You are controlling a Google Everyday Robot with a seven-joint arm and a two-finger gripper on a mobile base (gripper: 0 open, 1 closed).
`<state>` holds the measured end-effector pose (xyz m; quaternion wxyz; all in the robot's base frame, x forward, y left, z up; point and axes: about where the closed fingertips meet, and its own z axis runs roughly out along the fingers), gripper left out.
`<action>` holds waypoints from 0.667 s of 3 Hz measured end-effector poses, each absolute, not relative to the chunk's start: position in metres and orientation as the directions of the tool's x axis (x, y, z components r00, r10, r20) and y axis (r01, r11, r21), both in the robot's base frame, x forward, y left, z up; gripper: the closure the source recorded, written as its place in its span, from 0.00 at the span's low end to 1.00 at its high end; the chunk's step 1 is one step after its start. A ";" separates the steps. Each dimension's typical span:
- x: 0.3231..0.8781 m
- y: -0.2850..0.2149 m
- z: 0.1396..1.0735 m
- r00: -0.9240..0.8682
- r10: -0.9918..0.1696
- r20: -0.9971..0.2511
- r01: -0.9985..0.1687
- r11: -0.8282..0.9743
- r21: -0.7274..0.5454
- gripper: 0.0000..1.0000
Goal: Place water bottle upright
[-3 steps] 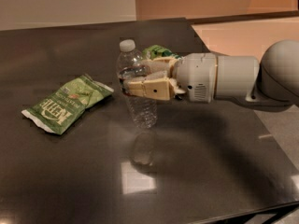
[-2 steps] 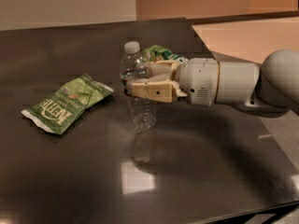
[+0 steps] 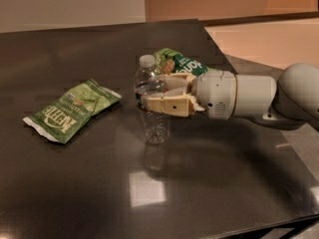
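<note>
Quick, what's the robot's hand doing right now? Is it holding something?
Gripper: closed around the middle of the water bottle, holding it upright above the table.

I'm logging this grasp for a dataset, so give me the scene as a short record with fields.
bottle: clear ribbed plastic water bottle, white cap up, upright
base: at or just above the dark table; contact unclear
end effector: beige two-finger end effector, reaching from the right, shut around the bottle's middle
left: flat green snack bag lying apart from the bottle
behind: second green snack bag, partly hidden by the end effector
</note>
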<state>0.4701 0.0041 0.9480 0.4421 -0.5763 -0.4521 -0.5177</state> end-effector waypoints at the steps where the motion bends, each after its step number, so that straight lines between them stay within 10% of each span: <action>1: 0.470 0.000 0.941 0.050 0.054 0.997 0.985 -0.168 -0.040 1.00; 2: 0.470 0.000 0.934 0.032 0.052 0.998 0.985 -0.169 -0.023 0.85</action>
